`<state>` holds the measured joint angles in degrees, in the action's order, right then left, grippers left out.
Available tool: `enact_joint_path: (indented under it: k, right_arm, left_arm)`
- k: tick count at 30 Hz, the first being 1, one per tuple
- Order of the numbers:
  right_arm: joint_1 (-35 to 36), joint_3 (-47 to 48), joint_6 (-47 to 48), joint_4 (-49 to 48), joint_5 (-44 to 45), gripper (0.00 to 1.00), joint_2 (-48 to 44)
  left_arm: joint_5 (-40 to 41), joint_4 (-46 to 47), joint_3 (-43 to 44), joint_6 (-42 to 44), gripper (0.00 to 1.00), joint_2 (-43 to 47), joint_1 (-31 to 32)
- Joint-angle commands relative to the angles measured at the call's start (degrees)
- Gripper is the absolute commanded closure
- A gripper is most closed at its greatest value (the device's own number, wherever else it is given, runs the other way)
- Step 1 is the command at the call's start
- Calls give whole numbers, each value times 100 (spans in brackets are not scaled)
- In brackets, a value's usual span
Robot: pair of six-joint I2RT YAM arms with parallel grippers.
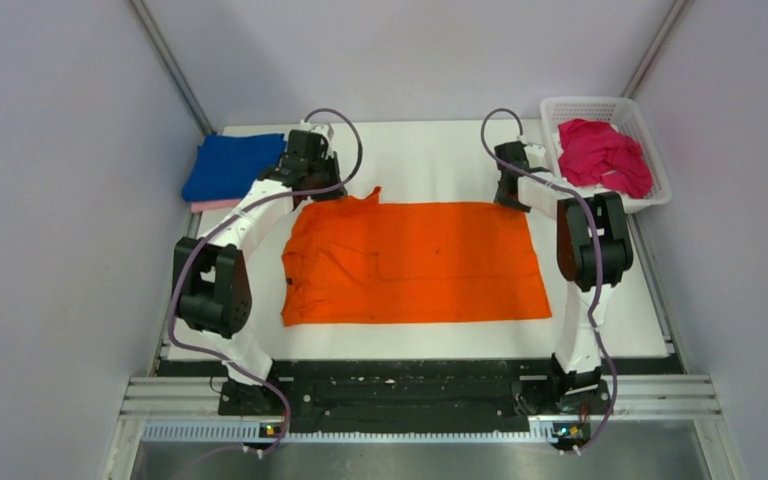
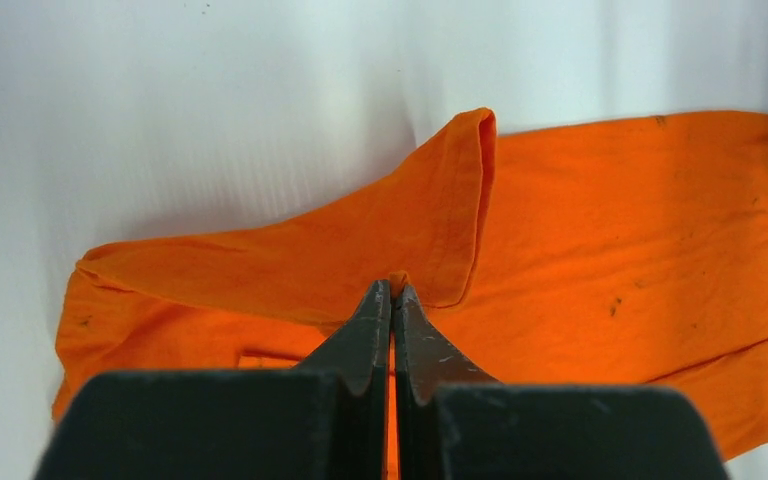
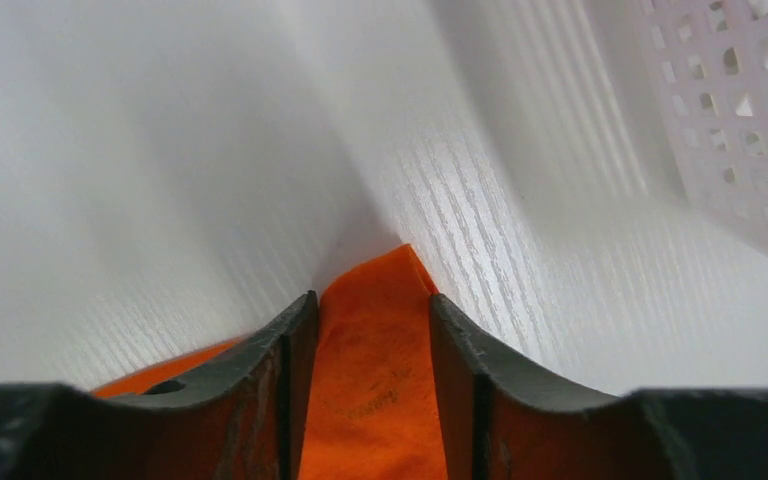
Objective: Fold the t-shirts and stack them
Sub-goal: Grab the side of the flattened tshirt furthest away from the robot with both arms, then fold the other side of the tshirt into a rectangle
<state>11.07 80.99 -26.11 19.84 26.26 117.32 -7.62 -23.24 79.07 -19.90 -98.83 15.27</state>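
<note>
We show: orange t-shirt (image 1: 430, 265), matt cloth with dark specks; table (image 1: 430, 165), white, finely grained, faint sheen; basket (image 1: 585, 103), white plastic lattice; left gripper (image 2: 392, 290), its fingers (image 2: 360, 335) matt black and scuffed.

Top view looks down onto the table (image 1: 430, 160); both wrist views peer closely along the orange shirt (image 1: 415, 262) all share.

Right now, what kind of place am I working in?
Probably a robot lab test cell: plain grey walls close around a white table, with a metal mounting rail along its near edge.
</note>
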Motion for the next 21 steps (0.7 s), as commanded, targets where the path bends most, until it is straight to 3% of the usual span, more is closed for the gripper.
enact_joint_path:
  k: [1, 4, 7, 13, 21]
  right_arm:
    - [-40, -107, 44, 32, 26, 60, -107]
    - [-31, -31, 101, -58, 16, 76, -118]
    - [-33, 23, 201, -93, 30, 86, -198]
    - [9, -718, 395, -816, -258, 92, -942]
    - [240, -1586, 346, -920, -186, 98, -1795]
  left_arm:
    - [17, 176, -87, -82, 100, 276, 30]
    - [21, 114, -125, -84, 100, 314, 38]
    - [-51, 101, -256, -134, 100, 432, 58]
    - [44, 107, -817, -222, 100, 1003, 147]
    - [235, 118, -1796, -436, 100, 1997, 186]
